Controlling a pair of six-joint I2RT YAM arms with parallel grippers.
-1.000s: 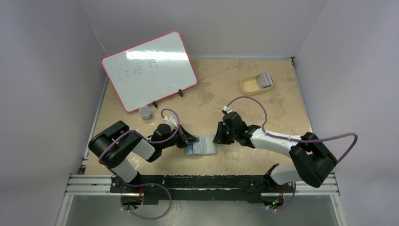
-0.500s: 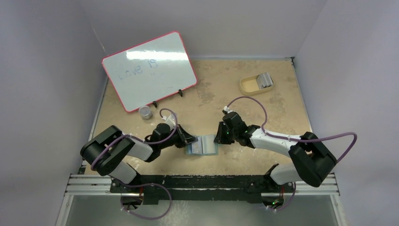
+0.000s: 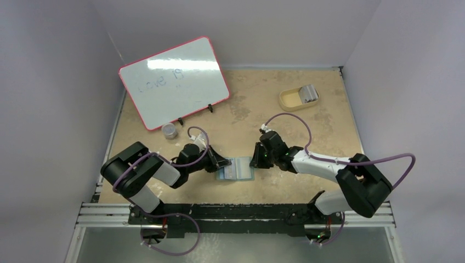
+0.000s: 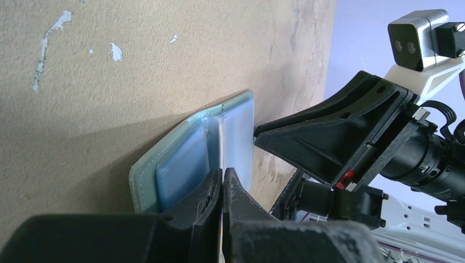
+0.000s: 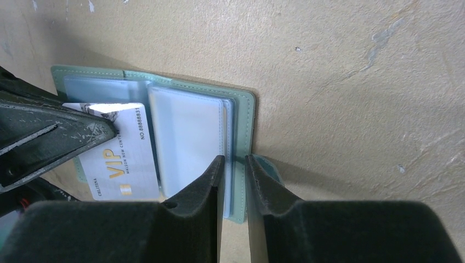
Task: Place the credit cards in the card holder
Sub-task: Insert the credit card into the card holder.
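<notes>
The card holder lies open on the table between both arms, its pale blue sleeves up. A white credit card printed VIP lies over the holder's left half, with my left gripper shut on its edge; in the left wrist view those jaws are pressed together at the holder's near edge. My right gripper is closed on the holder's right edge, with the cover and sleeves between its fingers. More credit cards lie in the tan tray.
A tan tray sits at the back right. A red-framed whiteboard stands at the back left, with a small round tin in front of it.
My right gripper's jaws have narrowed slightly on the holder's edge. The left arm's elbow swayed a little. The holder and card stay put.
</notes>
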